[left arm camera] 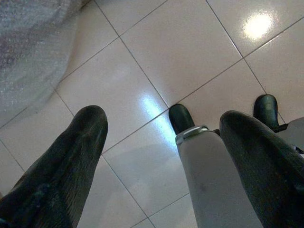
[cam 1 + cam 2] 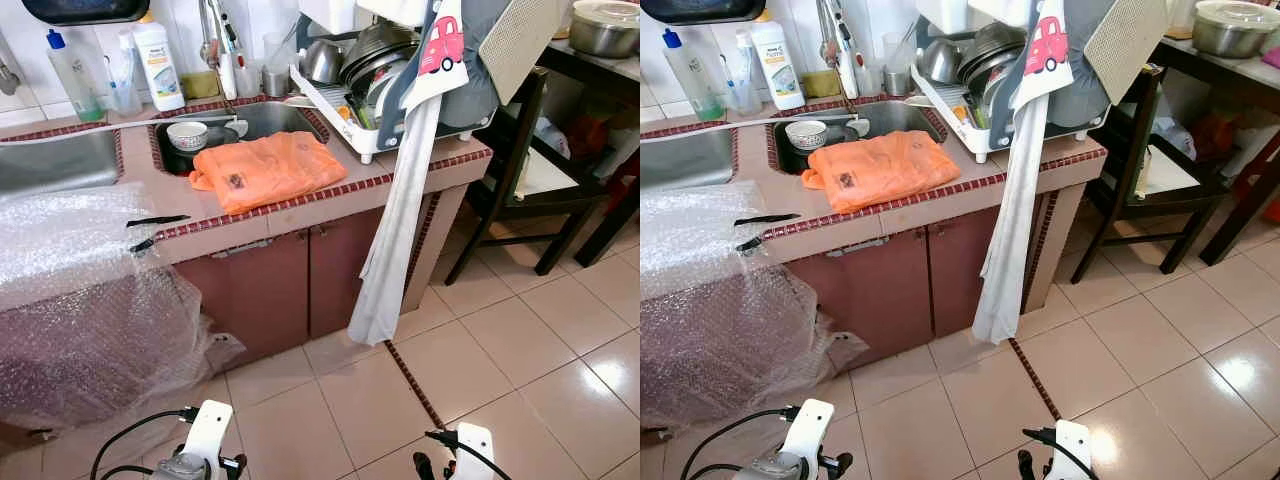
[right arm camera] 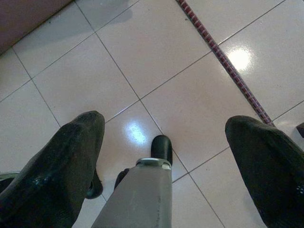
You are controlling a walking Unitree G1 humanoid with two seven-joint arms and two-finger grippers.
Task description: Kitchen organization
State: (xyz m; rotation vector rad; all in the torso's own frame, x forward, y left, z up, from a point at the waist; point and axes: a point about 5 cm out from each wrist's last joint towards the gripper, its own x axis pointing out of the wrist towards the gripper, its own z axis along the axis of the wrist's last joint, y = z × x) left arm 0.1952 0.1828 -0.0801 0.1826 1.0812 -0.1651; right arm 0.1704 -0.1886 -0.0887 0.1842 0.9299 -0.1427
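Observation:
A tiled kitchen counter [image 2: 300,205] stands ahead with a sink [image 2: 265,118] set into it. An orange plastic bag [image 2: 265,168] lies on the counter's front edge, partly over the sink. A small white bowl [image 2: 187,134] sits in the sink. A dish rack [image 2: 365,140] at the counter's right end holds pots and plates. A long white cloth [image 2: 400,220] with a red car print hangs from it to the floor. My left gripper [image 1: 164,118] and right gripper [image 3: 166,121] hang low over the floor tiles, both open and holding nothing.
Bubble wrap [image 2: 80,300] drapes over the left counter and down to the floor. Two thin black objects [image 2: 157,220] lie at its edge. Detergent bottles [image 2: 158,62] stand behind the sink. A dark chair [image 2: 520,170] and a table with a steel pot [image 2: 605,25] stand to the right.

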